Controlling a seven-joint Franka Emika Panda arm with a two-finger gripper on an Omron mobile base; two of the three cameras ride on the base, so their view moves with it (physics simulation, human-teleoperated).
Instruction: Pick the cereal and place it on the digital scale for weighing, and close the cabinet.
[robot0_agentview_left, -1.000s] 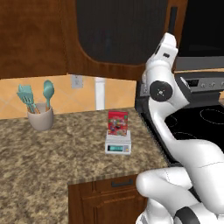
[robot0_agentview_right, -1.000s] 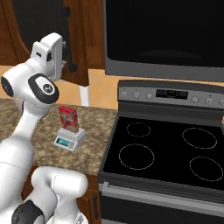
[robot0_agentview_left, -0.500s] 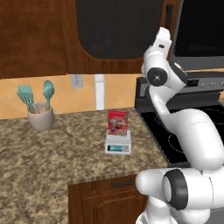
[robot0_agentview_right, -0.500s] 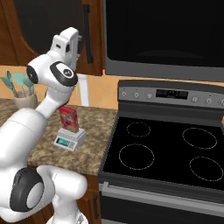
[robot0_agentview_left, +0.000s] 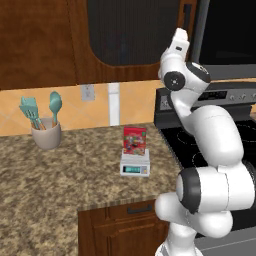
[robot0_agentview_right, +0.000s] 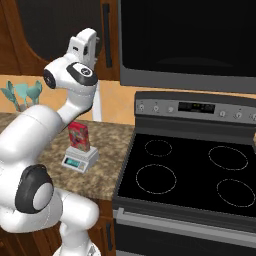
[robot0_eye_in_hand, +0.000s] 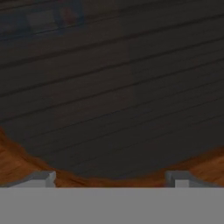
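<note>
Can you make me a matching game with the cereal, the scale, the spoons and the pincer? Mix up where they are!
Things:
1. cereal
2. scale
3. spoons
4. pincer

Places:
A. in a cup on the left of the counter
B. up at the dark glass of the cabinet door, open
C. standing on the scale
D. flat on the counter, beside the stove

Pairs: 1-C, 2-D, 3-A, 4-B

cabinet (robot0_agentview_left: 125, 35) top — cut off
</note>
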